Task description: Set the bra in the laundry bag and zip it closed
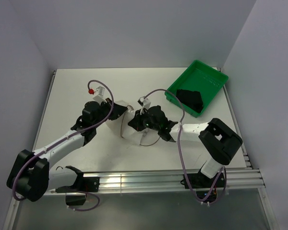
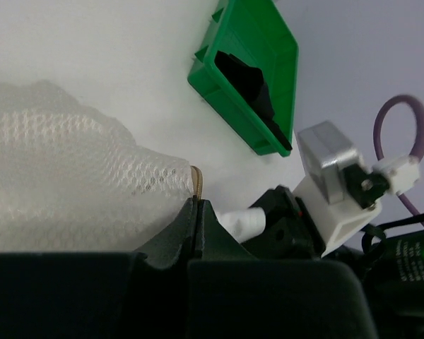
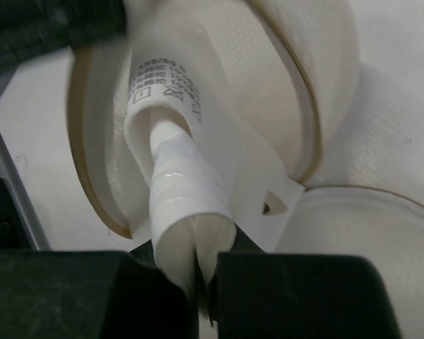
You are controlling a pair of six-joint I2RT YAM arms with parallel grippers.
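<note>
Pinching the laundry bag (image 2: 56,162), left claw (image 2: 198,209) clamps its rim (image 2: 198,181), right claw (image 3: 198,281) clamps its label (image 3: 175,169).

The laundry bag (image 2: 56,176) is rough white mesh cloth, the tray (image 1: 209,79) glossy plastic.

We are looking down from above and behind the arms (image 1: 62,141) onto the table (image 1: 86,91), green tray (image 1: 215,78) at two o'clock. The left wrist camera is skimming low toward that tray, laundry bag (image 2: 63,176) at nine o'clock. The right wrist camera is pressing close on its care label (image 3: 162,92). All three views are sharing the bag.
</note>
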